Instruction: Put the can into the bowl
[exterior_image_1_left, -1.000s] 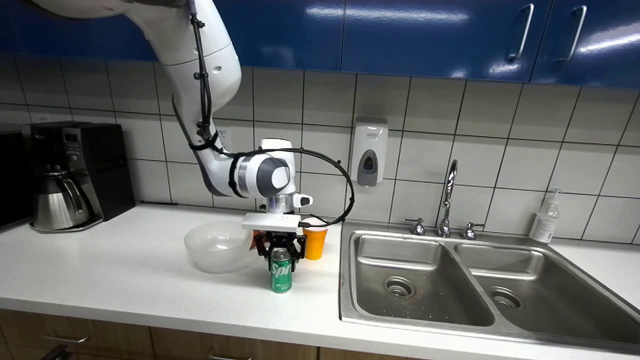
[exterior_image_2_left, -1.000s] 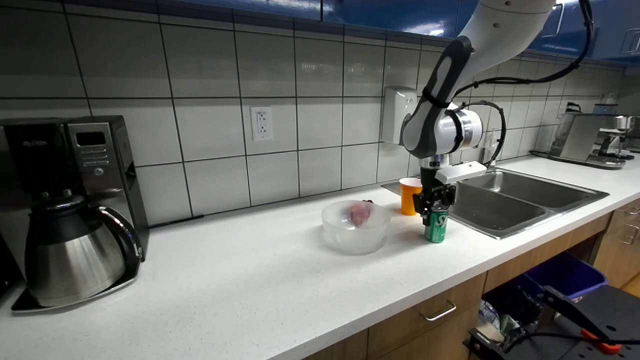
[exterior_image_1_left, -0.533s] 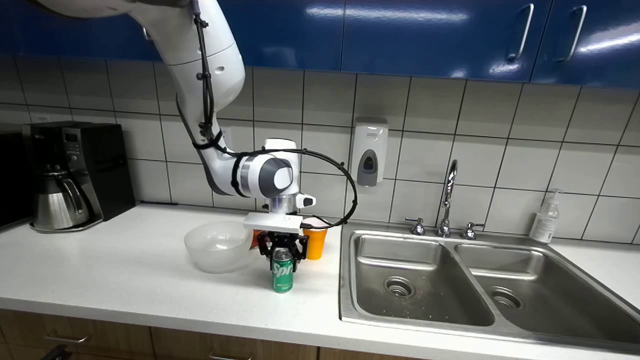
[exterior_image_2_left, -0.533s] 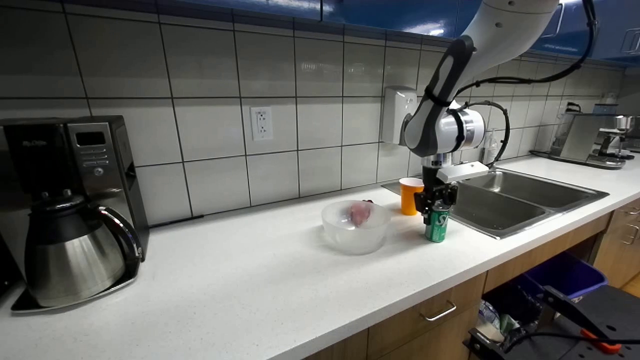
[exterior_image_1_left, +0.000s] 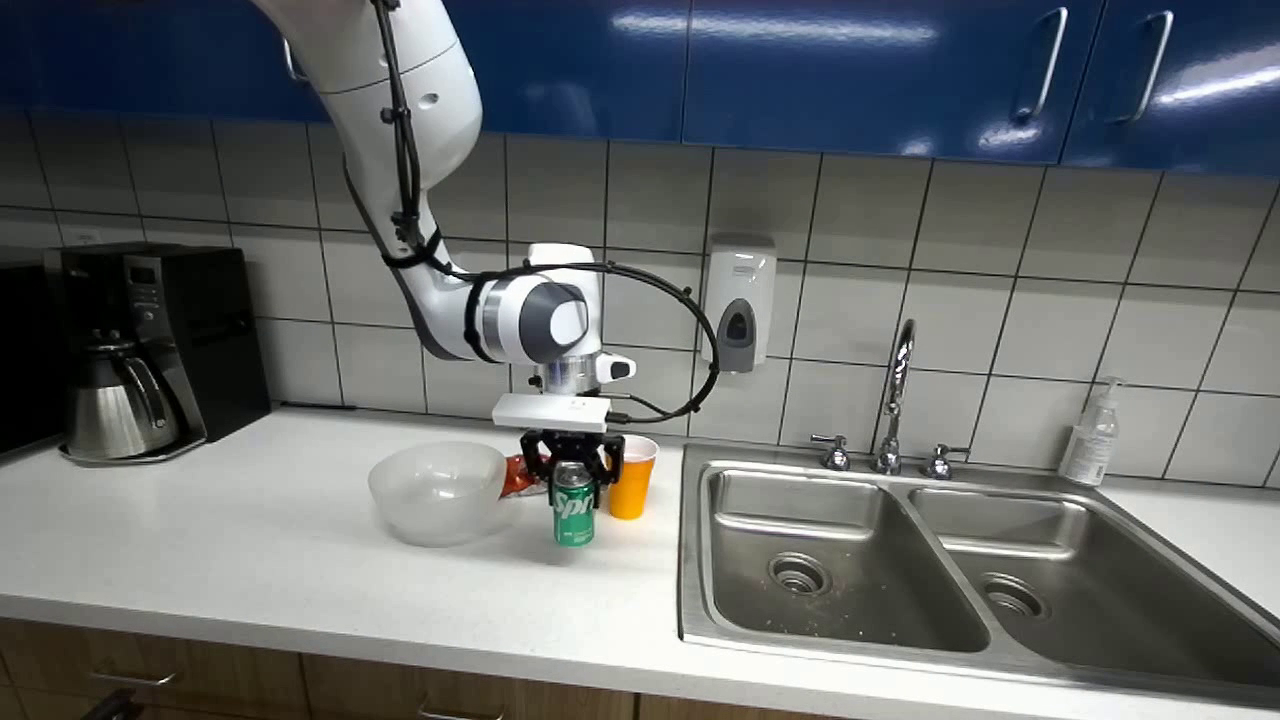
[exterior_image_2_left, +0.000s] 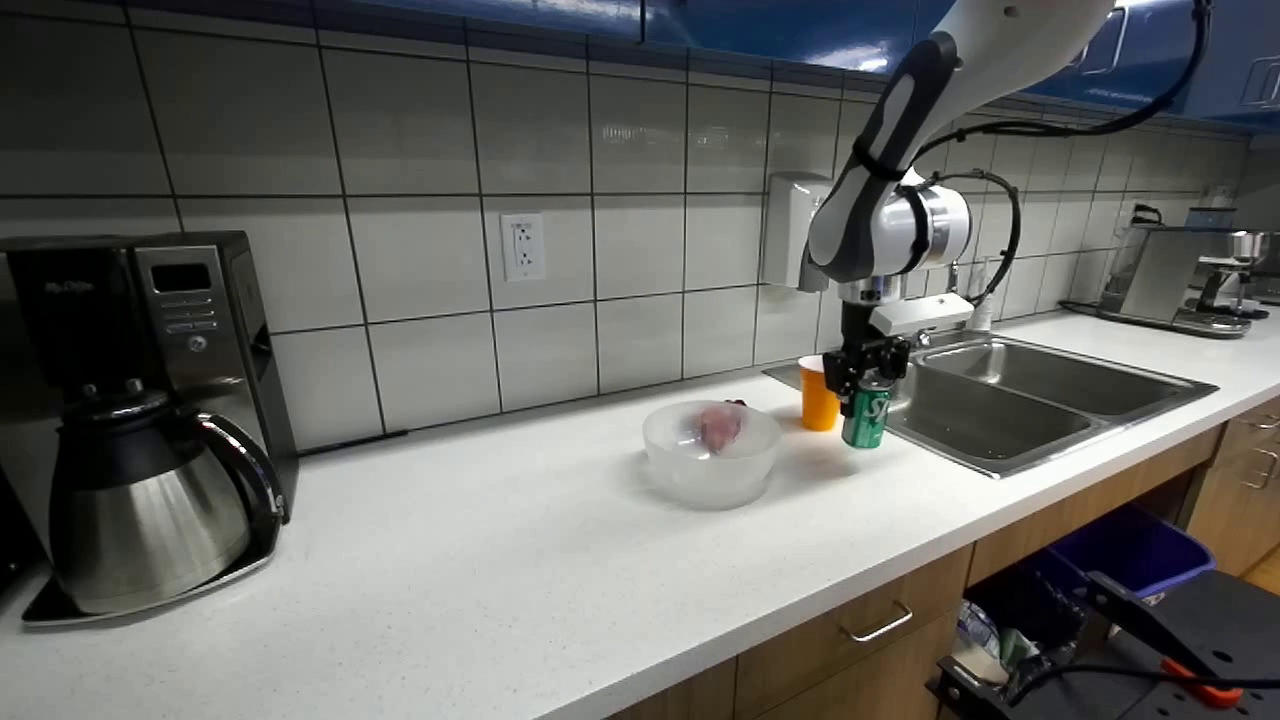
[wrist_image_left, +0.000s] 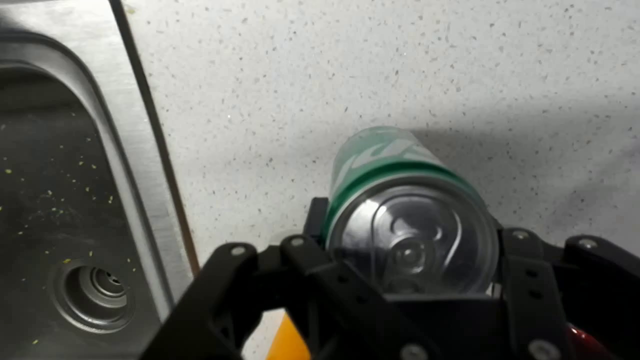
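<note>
The green can (exterior_image_1_left: 574, 518) with a silver top is held upright a little above the counter. It also shows in an exterior view (exterior_image_2_left: 866, 420) and from above in the wrist view (wrist_image_left: 385, 155). My gripper (exterior_image_1_left: 575, 488) is shut on the can, with one finger on each side near its top; the jaws also show in the wrist view (wrist_image_left: 407, 225). The translucent whitish bowl (exterior_image_1_left: 430, 515) stands on the counter to the can's left in both exterior views (exterior_image_2_left: 700, 482). The bowl is apart from the can and out of the wrist view.
An orange cup (exterior_image_1_left: 632, 485) stands close behind the can, beside the gripper. A red packet (exterior_image_1_left: 520, 476) lies behind the bowl, partly seen through its wall (exterior_image_2_left: 720, 428). The steel sink (exterior_image_1_left: 800, 560) is to the right. A coffee maker (exterior_image_2_left: 150, 420) stands at the far left.
The arm has risen over the last half second and lifted the can off the counter, slightly toward the back wall. The bowl, cup and packet have not moved.
</note>
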